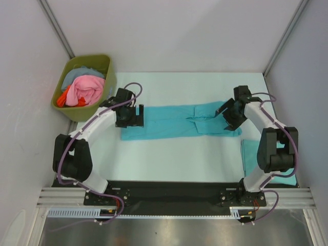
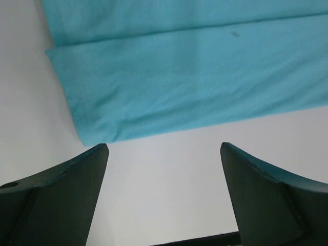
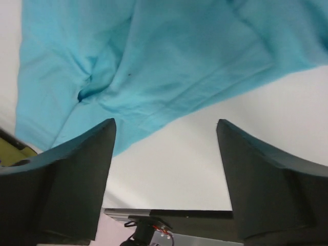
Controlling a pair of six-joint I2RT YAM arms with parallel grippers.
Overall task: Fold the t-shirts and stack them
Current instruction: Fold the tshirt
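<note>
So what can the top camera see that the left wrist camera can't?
Only the top camera shows the olive-green bin of clothes, the right tool, and another teal t-shirt lying by the right arm. Only the left wrist camera shows the left tool up close, wide open and empty, and a tiny dark speck on the fabric. Both show the long folded teal t-shirt on the white table.

1. One turquoise t-shirt (image 1: 174, 123), folded into a long band, flat on the white table (image 1: 169, 159); runs from the left gripper (image 1: 134, 117) to the right gripper (image 1: 227, 115).
2. A second t-shirt (image 1: 249, 154), folded, nearward of the right gripper, partly under that arm.
3. Olive-green bin (image 1: 106, 72), beyond and left of the left gripper; holds pink cloth (image 1: 88, 91), grey-blue cloth (image 1: 81, 73), orange cloth (image 1: 63, 99).
</note>
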